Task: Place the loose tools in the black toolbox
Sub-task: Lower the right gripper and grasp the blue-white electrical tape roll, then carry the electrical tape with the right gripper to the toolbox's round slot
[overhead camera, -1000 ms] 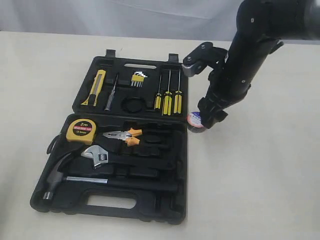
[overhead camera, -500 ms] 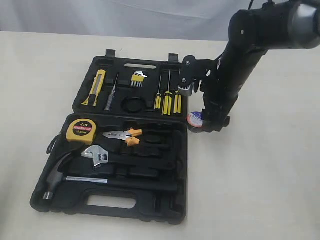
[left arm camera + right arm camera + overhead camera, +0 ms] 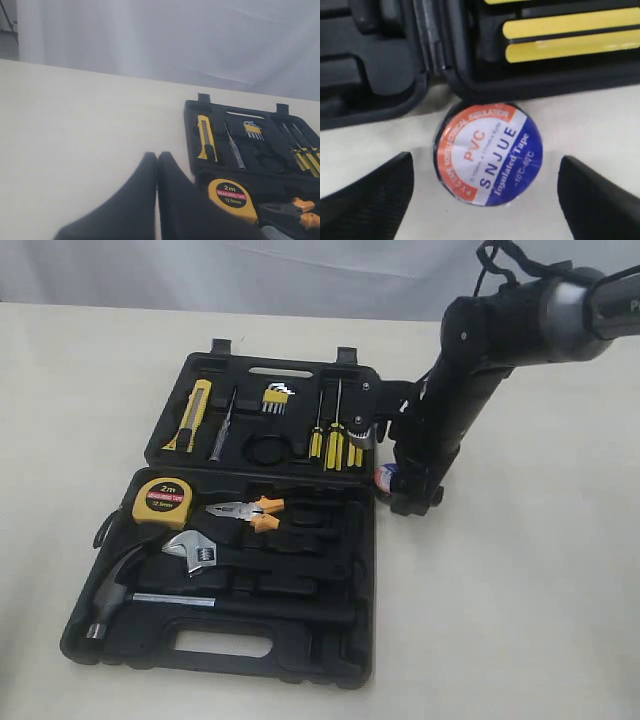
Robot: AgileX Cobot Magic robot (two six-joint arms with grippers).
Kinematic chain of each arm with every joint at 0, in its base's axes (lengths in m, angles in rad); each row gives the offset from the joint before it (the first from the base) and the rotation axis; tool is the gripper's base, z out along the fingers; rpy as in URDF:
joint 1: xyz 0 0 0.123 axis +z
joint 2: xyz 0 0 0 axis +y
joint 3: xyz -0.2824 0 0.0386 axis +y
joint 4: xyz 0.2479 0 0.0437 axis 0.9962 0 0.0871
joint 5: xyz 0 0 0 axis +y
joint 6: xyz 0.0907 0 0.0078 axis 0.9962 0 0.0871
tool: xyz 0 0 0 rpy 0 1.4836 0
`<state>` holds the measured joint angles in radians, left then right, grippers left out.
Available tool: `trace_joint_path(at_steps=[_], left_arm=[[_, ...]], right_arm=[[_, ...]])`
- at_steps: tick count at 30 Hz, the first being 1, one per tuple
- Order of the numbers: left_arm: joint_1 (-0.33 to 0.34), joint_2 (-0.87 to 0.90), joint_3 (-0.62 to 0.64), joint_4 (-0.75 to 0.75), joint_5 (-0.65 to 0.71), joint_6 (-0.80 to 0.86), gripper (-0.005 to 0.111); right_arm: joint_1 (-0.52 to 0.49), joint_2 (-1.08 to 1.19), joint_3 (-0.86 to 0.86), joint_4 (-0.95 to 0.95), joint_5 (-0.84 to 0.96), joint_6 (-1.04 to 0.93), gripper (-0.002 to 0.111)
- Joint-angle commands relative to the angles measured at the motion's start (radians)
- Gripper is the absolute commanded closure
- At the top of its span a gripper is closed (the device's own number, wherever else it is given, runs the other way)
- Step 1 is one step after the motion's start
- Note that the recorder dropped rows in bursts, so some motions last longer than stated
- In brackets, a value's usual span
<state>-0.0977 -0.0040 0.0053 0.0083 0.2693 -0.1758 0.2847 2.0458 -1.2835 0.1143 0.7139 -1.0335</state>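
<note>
At this stage you had three of the four loose tools seated in the black toolbox [image 3: 300, 660]. The yellow-black utility knife [image 3: 198, 412] lay in its recess in the half that carries the screwdrivers [image 3: 335, 435]. The small yellow tape measure [image 3: 163, 499] and the pliers [image 3: 248, 511] lay in the other half, near the adjustable wrench [image 3: 195, 550]. One item was outside the case. The roll of electrical tape [image 3: 487, 150] lay flat on the bench [image 3: 520, 620], label up, close against the case wall by the hinge line. Contact with the wall could not be confirmed.

Your right end effector [image 3: 486, 162] hung over that roll with its fingers [image 3: 370, 200] spread wide, one on each side and neither touching it. It gripped nothing. Your left end effector [image 3: 156, 159] sat well apart from the roll, its fingers pressed together on nothing.

The round recess [image 3: 267, 450] beside the screwdrivers stood vacant and was probably the seat for the roll. The work left, as judged, was to close on the roll, lift it over the case wall and set it there.
</note>
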Motion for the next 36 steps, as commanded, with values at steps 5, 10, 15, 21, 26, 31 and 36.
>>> trace_joint_path(at_steps=[5,10,15,21,26,31,36], left_arm=[[-0.006,0.004,-0.005,-0.008,0.003,0.000,0.107],[-0.006,0.004,-0.005,-0.008,0.003,0.000,0.107],[-0.006,0.004,-0.005,-0.008,0.003,0.000,0.107],[-0.006,0.004,-0.005,-0.008,0.003,0.000,0.107],[-0.006,0.004,-0.005,-0.008,0.003,0.000,0.107],[-0.006,0.004,-0.005,-0.008,0.003,0.000,0.107],[-0.006,0.004,-0.005,-0.008,0.003,0.000,0.107]], right_arm=[[0.000,0.031,-0.007,0.019,-0.033,-0.010,0.034],[0.000,0.031,-0.007,0.019,-0.052,-0.010,0.045],[0.000,0.031,-0.007,0.019,-0.047,-0.002,0.099],[0.000,-0.008,-0.007,0.019,-0.045,0.059,0.109],[0.000,-0.092,-0.007,0.019,-0.004,0.069,0.109],[0.004,-0.186,-0.007,0.019,0.080,0.114,0.109],[0.067,-0.250,-0.007,0.019,0.101,0.156,0.109]])
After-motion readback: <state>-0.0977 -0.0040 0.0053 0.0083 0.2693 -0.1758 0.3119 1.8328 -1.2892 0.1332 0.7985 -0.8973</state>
